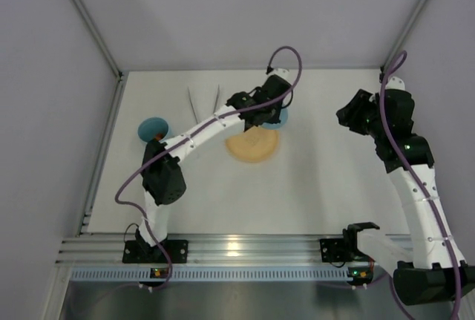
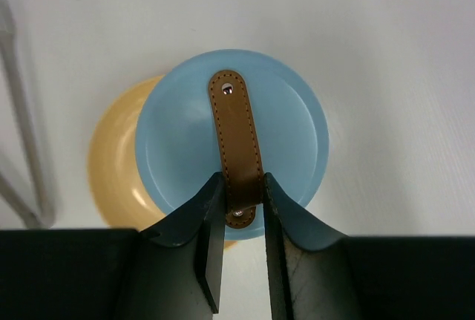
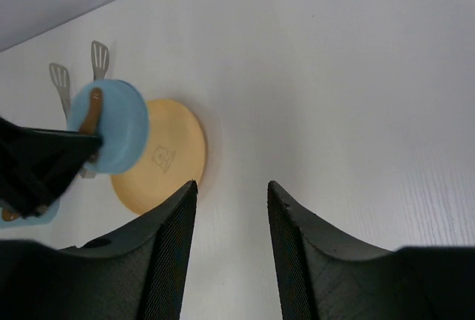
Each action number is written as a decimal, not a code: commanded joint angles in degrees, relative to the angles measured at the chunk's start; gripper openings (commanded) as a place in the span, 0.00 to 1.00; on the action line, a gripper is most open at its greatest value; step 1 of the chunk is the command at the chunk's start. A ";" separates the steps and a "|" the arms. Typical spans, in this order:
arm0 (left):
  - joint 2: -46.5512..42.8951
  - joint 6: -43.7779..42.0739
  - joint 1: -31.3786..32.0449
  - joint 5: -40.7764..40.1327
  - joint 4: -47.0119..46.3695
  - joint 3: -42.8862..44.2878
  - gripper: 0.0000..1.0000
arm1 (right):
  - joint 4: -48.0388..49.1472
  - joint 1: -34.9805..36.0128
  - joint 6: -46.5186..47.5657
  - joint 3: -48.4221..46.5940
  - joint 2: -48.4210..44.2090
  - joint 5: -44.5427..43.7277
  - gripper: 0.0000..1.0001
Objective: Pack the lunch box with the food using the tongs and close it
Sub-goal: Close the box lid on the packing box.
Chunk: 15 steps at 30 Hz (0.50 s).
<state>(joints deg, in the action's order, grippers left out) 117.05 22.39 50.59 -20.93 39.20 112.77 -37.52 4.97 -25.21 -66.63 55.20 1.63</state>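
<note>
The left gripper [image 2: 241, 186] is clamped narrow on the brown knob [image 2: 236, 134] of the blue lid [image 2: 289, 134], over the 1 o'clock rim of the orange plate [image 1: 252, 148]. The right gripper [image 3: 231, 190] stands half-spread, holding nothing, above bare white table [image 1: 326, 179]. The lunch box tub [image 1: 152, 125] sits at the plate's 9 o'clock, the tongs [image 1: 204, 101] at 11 o'clock; pale grey walls [image 1: 223, 8] enclose the table.

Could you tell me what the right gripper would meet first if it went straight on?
The right gripper would probably meet only bare table; the orange plate lies off its line, though depth is unclear.
</note>
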 commanded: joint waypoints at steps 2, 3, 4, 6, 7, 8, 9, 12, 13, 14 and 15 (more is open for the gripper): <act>-13.86 -1.12 -7.86 -4.47 7.54 -3.76 0.01 | 4.38 -0.14 -0.45 0.63 3.07 3.91 0.43; -15.79 -1.04 -9.27 -4.73 8.17 -5.35 0.01 | 4.82 0.56 -0.54 0.45 3.85 4.17 0.42; -19.55 -1.04 -12.24 -4.82 8.43 -7.02 0.01 | 5.43 1.00 -0.45 -0.16 5.52 4.35 0.42; -23.26 -0.86 -15.41 -4.13 9.57 -11.77 0.02 | 6.14 2.75 -0.54 -0.87 7.19 4.26 0.42; -26.49 -0.86 -17.00 -3.77 10.01 -13.09 0.02 | 6.75 3.54 -0.71 -1.83 9.03 4.17 0.41; -28.01 -0.86 -20.06 -2.99 10.54 -14.23 0.02 | 7.10 4.42 -0.80 -2.36 9.92 4.00 0.41; -30.63 -0.86 -21.66 -2.37 11.42 -16.25 0.02 | 7.46 6.17 -0.98 -2.80 10.80 3.82 0.41; -33.55 -0.60 -27.20 0.61 13.09 -19.24 0.02 | 8.69 10.04 -1.42 -4.47 14.14 2.68 0.41; -34.78 -0.51 -29.47 1.32 13.44 -19.95 0.02 | 8.95 10.84 -1.51 -5.26 15.63 2.50 0.41; -35.22 -0.51 -30.45 2.02 13.79 -20.57 0.02 | 9.48 11.37 -1.51 -5.70 16.25 2.50 0.41; -35.66 -0.51 -31.50 3.08 14.15 -21.18 0.02 | 9.57 12.59 -1.59 -5.96 16.95 2.42 0.41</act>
<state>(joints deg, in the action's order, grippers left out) 82.89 22.17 21.12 -21.67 50.83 93.69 -33.63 15.09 -26.04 -68.49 71.31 4.36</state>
